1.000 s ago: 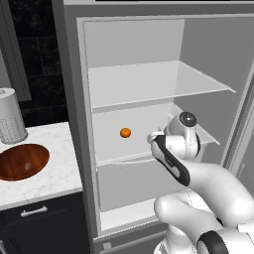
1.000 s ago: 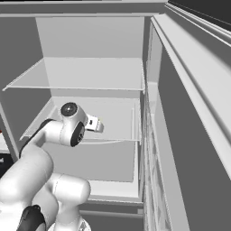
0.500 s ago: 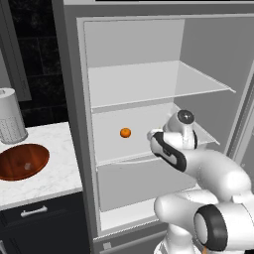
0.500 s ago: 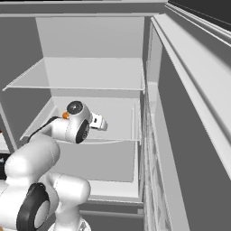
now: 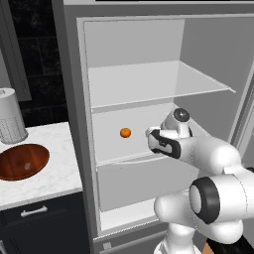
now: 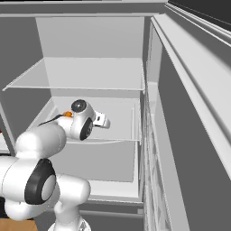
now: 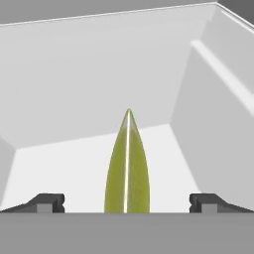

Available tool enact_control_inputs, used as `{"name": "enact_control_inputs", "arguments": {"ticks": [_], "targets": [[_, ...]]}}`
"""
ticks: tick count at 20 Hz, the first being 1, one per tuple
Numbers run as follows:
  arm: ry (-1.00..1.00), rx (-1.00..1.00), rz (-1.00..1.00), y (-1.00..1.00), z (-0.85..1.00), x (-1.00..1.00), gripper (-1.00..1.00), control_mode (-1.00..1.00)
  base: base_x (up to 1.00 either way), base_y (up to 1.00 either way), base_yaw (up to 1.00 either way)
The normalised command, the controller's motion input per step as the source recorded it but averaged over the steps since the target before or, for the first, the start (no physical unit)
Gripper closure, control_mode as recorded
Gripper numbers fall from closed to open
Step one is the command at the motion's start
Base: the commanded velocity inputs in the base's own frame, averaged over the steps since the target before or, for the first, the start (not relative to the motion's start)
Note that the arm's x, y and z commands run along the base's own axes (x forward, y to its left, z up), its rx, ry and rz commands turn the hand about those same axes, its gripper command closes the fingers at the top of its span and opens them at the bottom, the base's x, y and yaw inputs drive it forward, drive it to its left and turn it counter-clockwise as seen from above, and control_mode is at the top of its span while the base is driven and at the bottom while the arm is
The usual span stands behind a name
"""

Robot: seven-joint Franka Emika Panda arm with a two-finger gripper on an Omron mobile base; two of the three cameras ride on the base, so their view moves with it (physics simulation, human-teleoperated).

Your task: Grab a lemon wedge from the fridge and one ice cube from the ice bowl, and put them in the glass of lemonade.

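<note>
The fridge (image 5: 73,124) stands open, and my arm reaches onto its middle shelf (image 5: 111,149). An orange fruit (image 5: 125,132) lies on that shelf as a tiny orange lump. My gripper (image 5: 150,134) hangs a short gap to the orange fruit's right. In the right base view the orange fruit (image 6: 66,114) peeks out beside the wrist. In the hand view the lemon wedge (image 7: 127,163) is a yellow-green pointed sliver, centred ahead of my open gripper (image 7: 127,202), whose tips hold nothing. The reddish-brown ice bowl (image 5: 22,162) sits on the counter at the left. The glass of lemonade is out of view.
A white ribbed paper-towel roll (image 5: 10,115) stands behind the bowl on the marble counter (image 5: 54,173). Another fridge shelf (image 5: 149,84) lies just above my hand. The open fridge door (image 6: 189,135) runs along the right side. Dark cabinets sit under the counter.
The elbow has swung forward and the wrist has turned, so the orange fruit now peeks out in the right base view. The hand has edged slightly toward the lemon wedge. The jaws stay open.
</note>
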Motion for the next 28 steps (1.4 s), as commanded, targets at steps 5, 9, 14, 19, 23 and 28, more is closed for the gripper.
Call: {"name": "enact_control_inputs", "arguments": {"ticks": [5, 9, 14, 19, 23, 28], "targets": [[0.01, 0.00, -0.03, -0.11, 0.00, 0.11, -1.00, -1.00, 0.00, 0.00, 0.00], [0.01, 0.00, -0.03, -0.05, -0.04, 0.21, -1.00, -1.00, 0.00, 0.00, 0.00], [0.04, 0.00, -0.03, 0.00, -0.04, 0.30, -1.00, -1.00, 0.00, 0.00, 0.00], [0.00, 0.00, -0.01, 0.00, 0.00, 0.01, -1.00, -1.00, 0.00, 0.00, 0.00], [0.00, 0.00, -0.01, 0.00, 0.00, -0.16, -1.00, -1.00, 0.00, 0.00, 0.00], [0.00, 0.00, 0.00, 0.00, 0.00, -0.07, -1.00, -1.00, 0.00, 0.00, 0.00]]}}
